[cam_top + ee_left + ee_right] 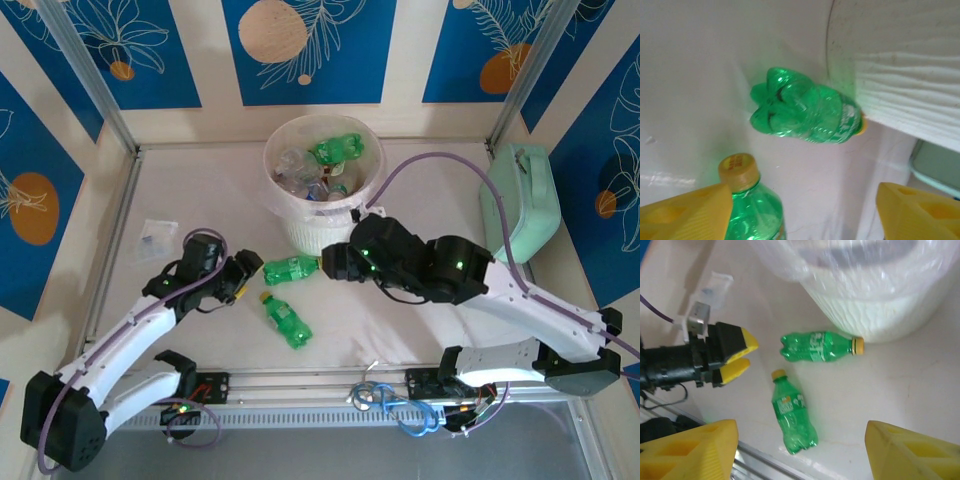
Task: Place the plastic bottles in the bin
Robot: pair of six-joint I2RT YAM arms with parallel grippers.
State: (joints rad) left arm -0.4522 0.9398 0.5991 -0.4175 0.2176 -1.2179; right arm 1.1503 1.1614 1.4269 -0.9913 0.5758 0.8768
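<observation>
Two green plastic bottles with yellow caps lie on the white table. One bottle point(290, 269) point(805, 112) point(817, 346) rests on its side with its cap against the foot of the bin point(300, 228) point(890, 75) point(875, 305). The other bottle point(286, 320) point(747, 200) point(792, 412) lies nearer the front edge. My left gripper point(248, 278) point(802, 215) point(737, 356) is open just left of both, the near bottle's cap beside its left finger. My right gripper point(333, 262) point(800, 450) hangs open above them, holding nothing. The bin holds several bottles, a green one point(335, 150) on top.
A mint-green case point(520, 200) stands at the right wall. A small clear plastic bag point(157, 240) point(715, 282) lies at the left. A metal rail with loose cables point(400, 405) runs along the front edge.
</observation>
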